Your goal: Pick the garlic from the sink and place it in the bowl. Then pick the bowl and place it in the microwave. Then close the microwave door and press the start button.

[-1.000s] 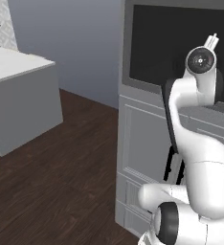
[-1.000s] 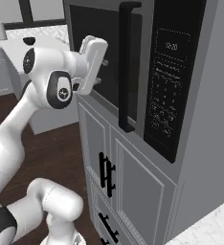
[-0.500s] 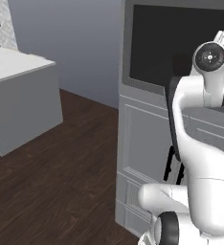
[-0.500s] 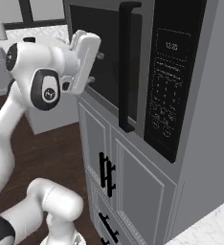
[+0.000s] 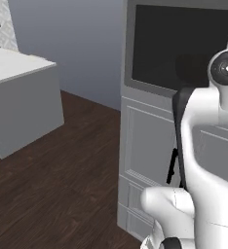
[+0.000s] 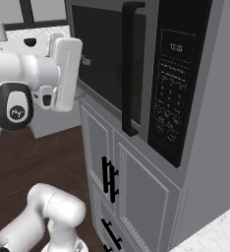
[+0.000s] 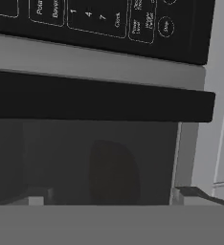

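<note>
Since a second ago our claw (image 6: pixel 82 61) has pulled back left from the grey microwave's dark-glass door (image 6: pixel 104 64), jaws spread, empty. Door looks shut; the black keypad panel (image 6: pixel 170 93) sits right of the claw, so start press remains.

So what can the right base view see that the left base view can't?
The right base view gives you the microwave's button panel, the long black handle on the door, and the black drawer handles underneath. The left base view gives you the plain grey-blue wall beside the microwave column. Both have the microwave door with its dark window, which looks shut, plus the grey cabinet below it, the dark wooden floor and the white arm.
</note>
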Motion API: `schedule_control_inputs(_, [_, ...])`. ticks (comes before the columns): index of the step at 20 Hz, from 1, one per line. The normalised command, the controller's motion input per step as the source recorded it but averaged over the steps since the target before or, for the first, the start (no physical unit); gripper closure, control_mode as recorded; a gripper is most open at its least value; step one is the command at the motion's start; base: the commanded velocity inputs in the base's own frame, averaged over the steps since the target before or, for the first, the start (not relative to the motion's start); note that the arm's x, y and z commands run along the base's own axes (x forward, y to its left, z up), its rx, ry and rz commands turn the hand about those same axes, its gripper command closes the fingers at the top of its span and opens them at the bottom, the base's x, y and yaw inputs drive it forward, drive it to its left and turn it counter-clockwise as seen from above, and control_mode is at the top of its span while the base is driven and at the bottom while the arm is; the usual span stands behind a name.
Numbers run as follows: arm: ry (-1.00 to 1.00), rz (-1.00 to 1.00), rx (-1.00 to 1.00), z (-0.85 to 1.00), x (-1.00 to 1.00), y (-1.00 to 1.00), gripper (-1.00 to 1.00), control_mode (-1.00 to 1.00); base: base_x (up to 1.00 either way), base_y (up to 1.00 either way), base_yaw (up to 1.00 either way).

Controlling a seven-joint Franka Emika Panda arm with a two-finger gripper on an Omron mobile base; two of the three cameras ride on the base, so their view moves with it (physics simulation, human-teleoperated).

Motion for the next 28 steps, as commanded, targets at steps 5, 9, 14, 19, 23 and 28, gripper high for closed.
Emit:
schedule_control_inputs(5, [0.2, 0.22, -0.45, -0.01, -0.87, 0.0, -1.0, -1.0, 0.0, 0.0, 0.0])
schedule_control_inputs(9, [0.29, 0.26, -0.51, -0.01, -0.74, 0.0, -1.0, -1.0, 0.0, 0.0, 0.0])
schedule_control_inputs(14, [0.34, 0.17, -0.47, 0.0, -0.67, 0.0, -1.0, -1.0, 0.0, 0.0, 0.0])
schedule_control_inputs(19, [0.24, 0.03, -0.41, -0.12, -0.36, 0.0, -1.0, -1.0, 0.0, 0.0, 0.0])
schedule_control_inputs(23, [0.13, 0.0, -0.46, -0.51, -0.02, 0.0, -1.0, -1.0, 0.0, 0.0, 0.0])
schedule_control_inputs(28, [0.0, 0.02, -0.38, -0.52, 0.0, -0.01, 1.0, -1.0, 0.0, 0.0, 0.0])
